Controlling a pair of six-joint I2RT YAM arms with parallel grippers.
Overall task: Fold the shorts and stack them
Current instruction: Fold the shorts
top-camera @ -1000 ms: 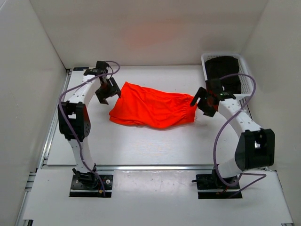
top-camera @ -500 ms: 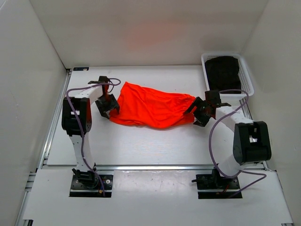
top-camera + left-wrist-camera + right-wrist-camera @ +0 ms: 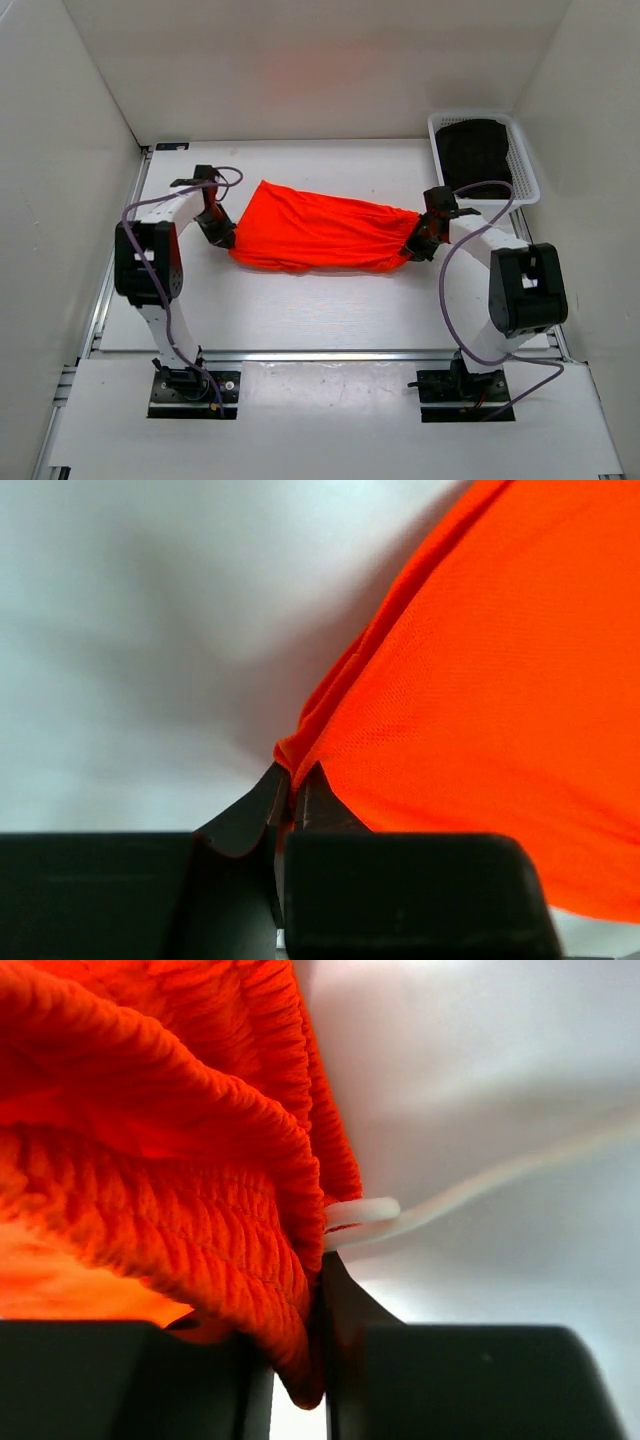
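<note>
The left gripper (image 3: 293,802) is pinched shut on the left corner of the orange shorts (image 3: 320,232), the right gripper (image 3: 316,1345) is clamped on their gathered waistband, and the garment lies spread between them on the white table (image 3: 300,300); with both ends grasped, folding likely calls for lifting them evenly together.

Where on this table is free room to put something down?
Free: the wide table strip between the shorts and the near edge, and the back strip behind the shorts. Crowded: both shorts ends, where left gripper and right gripper clamp, and beside the basket.
</note>
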